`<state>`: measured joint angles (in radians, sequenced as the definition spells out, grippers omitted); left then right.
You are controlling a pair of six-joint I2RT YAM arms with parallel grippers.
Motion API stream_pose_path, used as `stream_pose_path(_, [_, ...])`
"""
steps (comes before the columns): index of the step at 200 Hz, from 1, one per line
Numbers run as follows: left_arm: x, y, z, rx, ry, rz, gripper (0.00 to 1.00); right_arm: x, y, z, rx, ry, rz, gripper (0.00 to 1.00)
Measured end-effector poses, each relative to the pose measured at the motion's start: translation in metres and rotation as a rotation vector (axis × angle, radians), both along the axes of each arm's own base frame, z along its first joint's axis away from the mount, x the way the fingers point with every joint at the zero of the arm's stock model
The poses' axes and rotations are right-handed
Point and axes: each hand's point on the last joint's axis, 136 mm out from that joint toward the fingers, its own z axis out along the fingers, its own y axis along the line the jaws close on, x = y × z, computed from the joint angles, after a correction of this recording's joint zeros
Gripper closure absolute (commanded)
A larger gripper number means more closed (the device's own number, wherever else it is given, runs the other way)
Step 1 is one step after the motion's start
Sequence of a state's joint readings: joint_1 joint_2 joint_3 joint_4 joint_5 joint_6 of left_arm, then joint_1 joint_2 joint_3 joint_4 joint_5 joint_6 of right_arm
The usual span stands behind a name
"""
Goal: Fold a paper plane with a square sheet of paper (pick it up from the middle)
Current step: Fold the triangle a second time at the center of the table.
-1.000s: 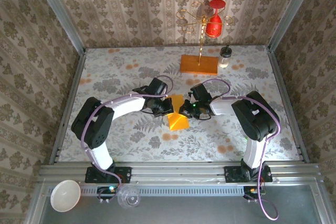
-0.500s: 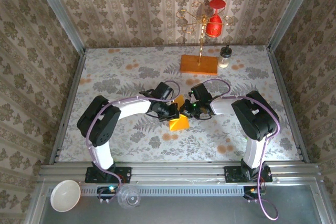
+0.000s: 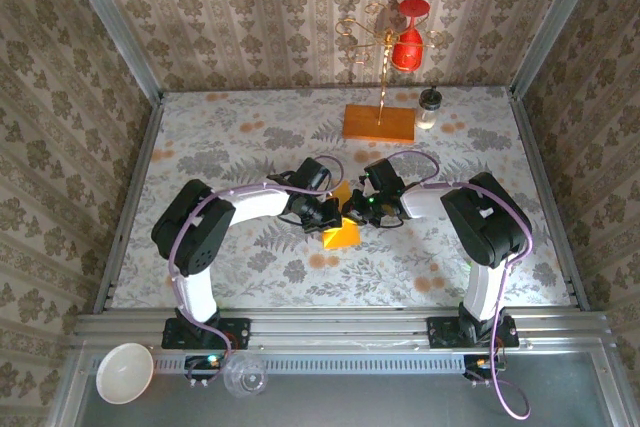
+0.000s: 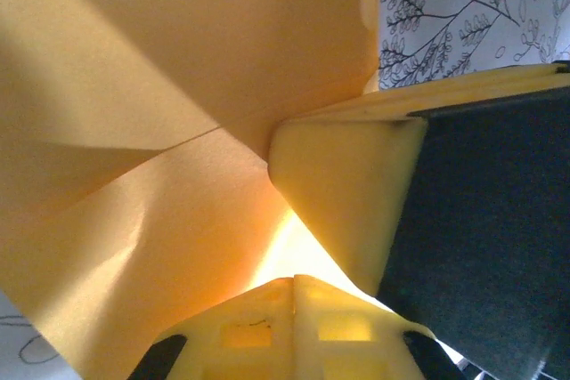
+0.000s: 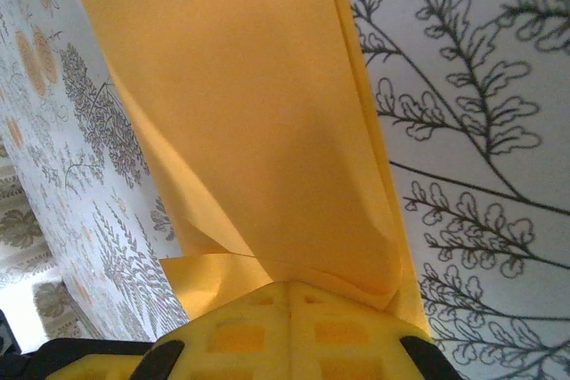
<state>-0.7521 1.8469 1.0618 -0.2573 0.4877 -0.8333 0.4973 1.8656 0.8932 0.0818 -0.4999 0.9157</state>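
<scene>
The black-and-white left arm point(image 3: 215, 222) has drawn its elbow inward across the floral-patterned table point(image 3: 200, 147) since a second ago, and at the table's middle the orange-yellow folded paper sheet point(image 3: 342, 237) is pinched by the clenched left gripper point(image 3: 327, 217) and right gripper point(image 3: 351, 214)

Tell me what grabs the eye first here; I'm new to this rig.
The orange-yellow sheet of paper, partly folded, in the middle of the table, pinched between the left gripper and the right gripper. Next, at the far edge, the wooden block with its gold wire stand and red ornament.
</scene>
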Motion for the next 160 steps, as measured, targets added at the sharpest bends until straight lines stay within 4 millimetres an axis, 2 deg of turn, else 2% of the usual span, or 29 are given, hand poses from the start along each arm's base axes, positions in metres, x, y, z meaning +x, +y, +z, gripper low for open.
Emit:
stream_pose_path(64, [-0.001,0.001,-0.011,0.014,0.013,0.001,1.0,0.0,0.0,-0.001,0.003,0.006,-0.002,0.96])
stream_pose_path(160, [-0.003,0.003,-0.013,0.008,0.005,-0.002,1.0,-0.001,-0.001,-0.002,0.002,0.016,-0.001,0.96])
